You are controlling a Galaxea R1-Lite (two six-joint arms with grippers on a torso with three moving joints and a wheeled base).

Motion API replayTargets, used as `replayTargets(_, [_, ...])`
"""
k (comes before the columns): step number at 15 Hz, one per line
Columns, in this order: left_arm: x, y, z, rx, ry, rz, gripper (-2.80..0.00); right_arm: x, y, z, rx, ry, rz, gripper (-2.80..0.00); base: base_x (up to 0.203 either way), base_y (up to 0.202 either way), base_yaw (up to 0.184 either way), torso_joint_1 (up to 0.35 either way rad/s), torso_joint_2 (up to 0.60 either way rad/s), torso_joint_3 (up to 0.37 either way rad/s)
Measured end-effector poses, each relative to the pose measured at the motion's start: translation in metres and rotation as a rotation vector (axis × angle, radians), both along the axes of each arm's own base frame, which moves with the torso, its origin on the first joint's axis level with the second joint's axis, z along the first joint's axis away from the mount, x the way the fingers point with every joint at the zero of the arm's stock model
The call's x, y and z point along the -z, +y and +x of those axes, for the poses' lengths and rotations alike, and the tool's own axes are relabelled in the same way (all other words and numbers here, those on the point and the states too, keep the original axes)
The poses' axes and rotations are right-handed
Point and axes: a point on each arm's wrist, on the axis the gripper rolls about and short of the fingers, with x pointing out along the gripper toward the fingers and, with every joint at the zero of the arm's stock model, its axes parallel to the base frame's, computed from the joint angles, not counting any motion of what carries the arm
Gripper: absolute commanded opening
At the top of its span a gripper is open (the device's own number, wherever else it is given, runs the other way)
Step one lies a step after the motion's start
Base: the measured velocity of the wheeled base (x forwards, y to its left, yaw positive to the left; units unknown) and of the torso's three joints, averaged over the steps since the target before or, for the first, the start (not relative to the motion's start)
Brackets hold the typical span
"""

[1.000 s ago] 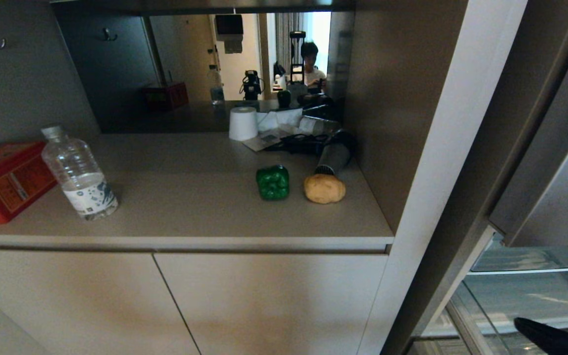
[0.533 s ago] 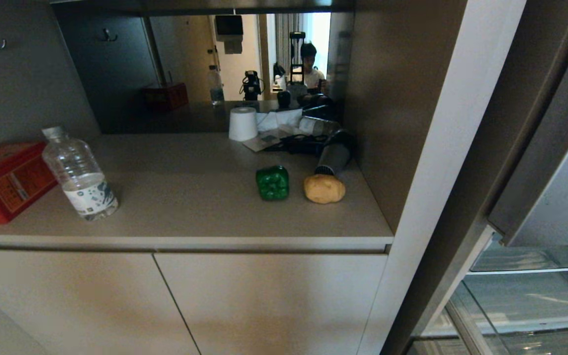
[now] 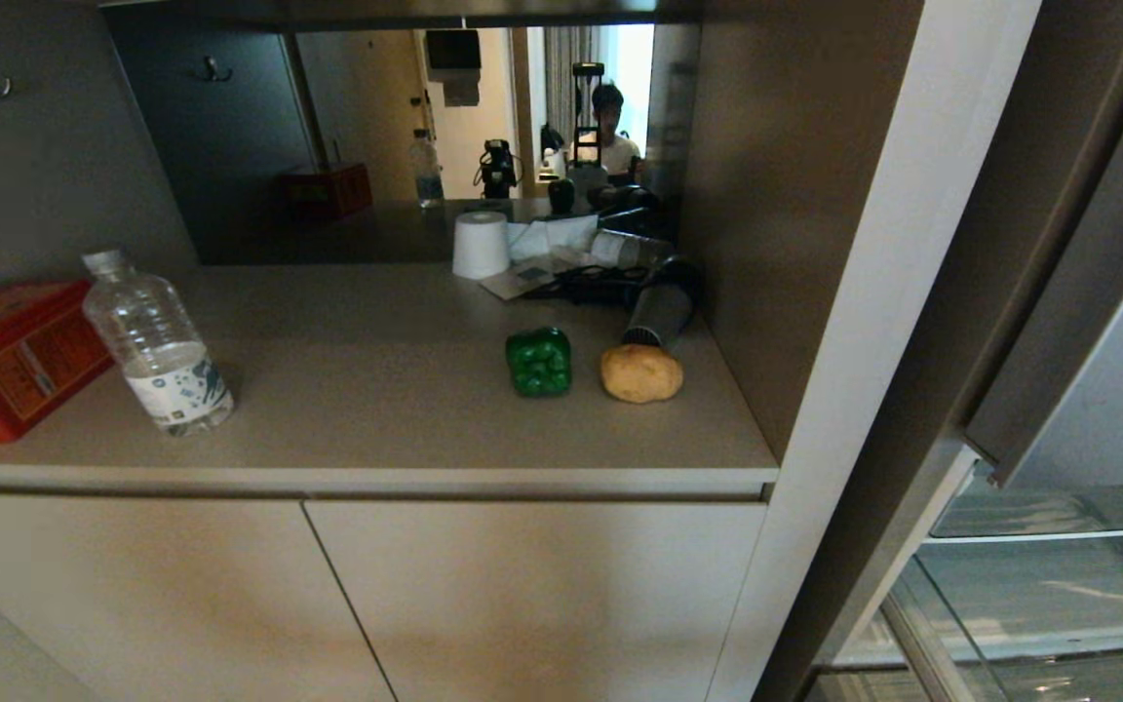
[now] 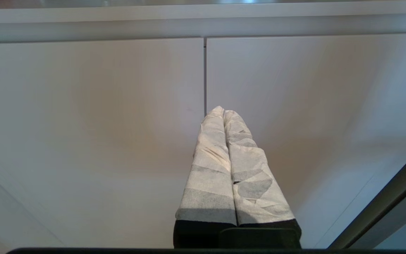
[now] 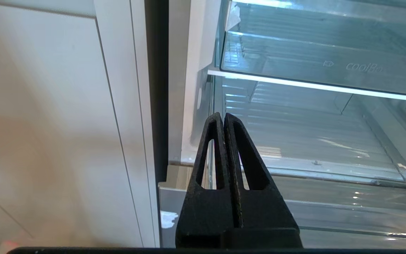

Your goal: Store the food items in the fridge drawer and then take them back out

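Countertop (image 3: 376,390) items stand apart from the work, I think, because nothing on the left is needed: the red tin box (image 3: 6,356) sits at the far left edge and the water bottle (image 3: 157,341) stands just beside it, upright, with a little water inside. Further right, near the side wall of the niche, the bell pepper (image 3: 539,361) and the potato (image 3: 641,373) lie side by side, close but not touching, on the bare counter. Behind them are a paper roll (image 3: 481,244) and some dark clutter.

Both food items rest on the counter and neither is held, so the task looks either finished or not begun; I cannot tell which.

The left gripper (image 4: 223,112) points at the cabinet doors (image 4: 118,123) below the counter, its taped fingers (image 4: 211,155) pressed together with nothing between them. It seems simply parked.

To the right, the right gripper (image 5: 223,116) is also clenched on nothing and faces the open fridge. The fridge drawer (image 5: 305,137), clear with a ribbed floor, appears empty, and so does the compartment (image 5: 323,49) above it. In the head view the glass shelf (image 3: 1049,512) at the far right carries nothing I can see.
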Motion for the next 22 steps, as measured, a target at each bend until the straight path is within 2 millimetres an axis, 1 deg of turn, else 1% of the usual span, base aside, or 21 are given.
replayTargets(5, [0.000,0.000,0.000,-0.001,-0.002,0.000,-2.80,0.001,0.000,-0.001,0.000,-0.007,-0.001,-2.80,0.001,0.002,-0.015,0.000,0.00,0.001])
replayTargets(16, [0.000,0.000,0.000,0.001,0.000,0.000,-2.80,0.001,0.000,-0.001,0.000,-0.007,-0.002,-2.80,0.001,0.008,-0.164,0.002,0.00,0.003])
replayTargets(19, [0.000,0.000,0.000,0.000,0.000,0.000,-2.80,0.001,0.000,0.000,0.000,0.009,0.002,-2.80,0.000,0.002,-0.025,0.001,0.00,0.000])
replayTargets(22, [0.000,0.000,0.000,0.001,0.000,0.000,-2.80,-0.004,0.000,0.010,0.020,0.116,0.037,-2.80,0.000,0.000,0.000,0.000,0.00,0.000])
